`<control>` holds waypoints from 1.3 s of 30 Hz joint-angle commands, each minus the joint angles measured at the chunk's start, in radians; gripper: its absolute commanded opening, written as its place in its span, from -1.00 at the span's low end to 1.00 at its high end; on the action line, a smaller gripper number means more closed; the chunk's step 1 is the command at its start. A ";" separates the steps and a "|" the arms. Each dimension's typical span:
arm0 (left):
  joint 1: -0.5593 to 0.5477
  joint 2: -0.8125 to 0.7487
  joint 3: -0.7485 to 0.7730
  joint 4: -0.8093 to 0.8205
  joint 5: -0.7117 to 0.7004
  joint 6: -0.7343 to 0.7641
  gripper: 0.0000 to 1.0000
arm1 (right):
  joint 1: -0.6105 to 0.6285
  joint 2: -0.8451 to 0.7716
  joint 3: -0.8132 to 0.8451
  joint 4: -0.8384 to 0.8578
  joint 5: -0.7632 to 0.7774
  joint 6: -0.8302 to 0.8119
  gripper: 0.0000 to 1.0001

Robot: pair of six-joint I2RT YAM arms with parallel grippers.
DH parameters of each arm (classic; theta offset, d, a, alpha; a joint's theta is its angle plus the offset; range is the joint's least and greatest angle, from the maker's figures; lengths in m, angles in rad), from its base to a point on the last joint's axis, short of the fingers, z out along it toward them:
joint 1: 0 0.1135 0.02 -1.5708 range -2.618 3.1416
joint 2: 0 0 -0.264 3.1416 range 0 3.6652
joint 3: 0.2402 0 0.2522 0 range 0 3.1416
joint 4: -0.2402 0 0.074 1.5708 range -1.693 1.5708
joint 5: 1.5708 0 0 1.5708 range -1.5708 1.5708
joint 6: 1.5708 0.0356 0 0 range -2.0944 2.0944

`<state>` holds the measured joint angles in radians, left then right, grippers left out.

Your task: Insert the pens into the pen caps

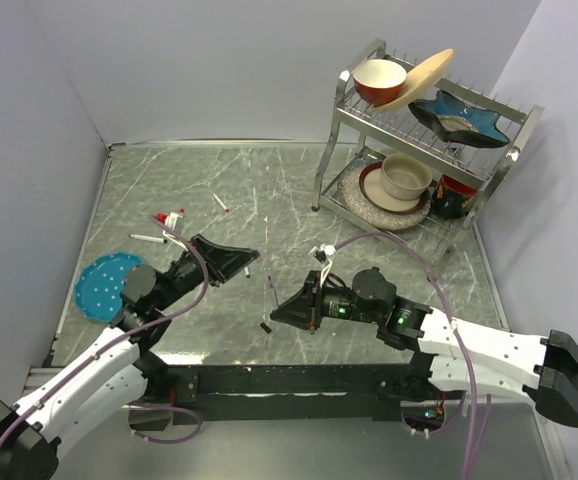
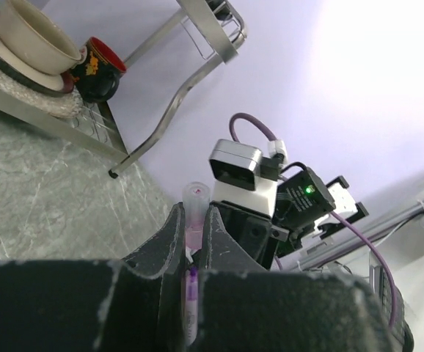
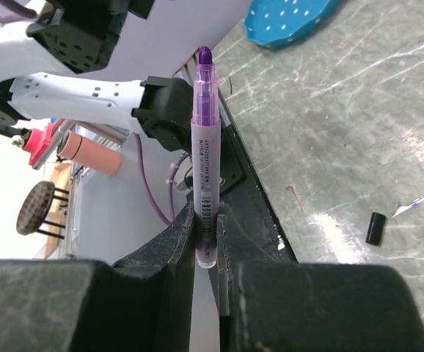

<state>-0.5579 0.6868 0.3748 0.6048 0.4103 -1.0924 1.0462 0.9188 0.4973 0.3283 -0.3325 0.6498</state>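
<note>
On the grey tabletop (image 1: 269, 190), the two claws face each other mid-frame in the overhead view. The right claw (image 3: 206, 233) is clamped on a purple-tipped pen (image 3: 203, 147), tip pointing outward, ready to be pushed home. The left claw (image 2: 195, 224) pinches a translucent pinkish cap (image 2: 195, 199), its open end apparently outward to receive it. A black cap (image 3: 375, 228) lies loose at lower right, and other pens (image 1: 149, 238) lie at upper left.

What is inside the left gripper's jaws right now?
A small translucent pink-purple pen cap is pinched in the left gripper, its open end sticking out past the tips. The rest sits down between the fingers, so its closed end cannot be seen.
</note>
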 commanded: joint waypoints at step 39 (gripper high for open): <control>-0.004 -0.115 -0.022 -0.122 0.085 0.025 -0.98 | 0.026 0.104 0.161 -0.003 0.039 -0.029 -1.00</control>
<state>-0.5579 0.5865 0.3737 0.4480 0.4568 -1.0641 1.0649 1.0245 0.6006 0.2996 -0.3168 0.6434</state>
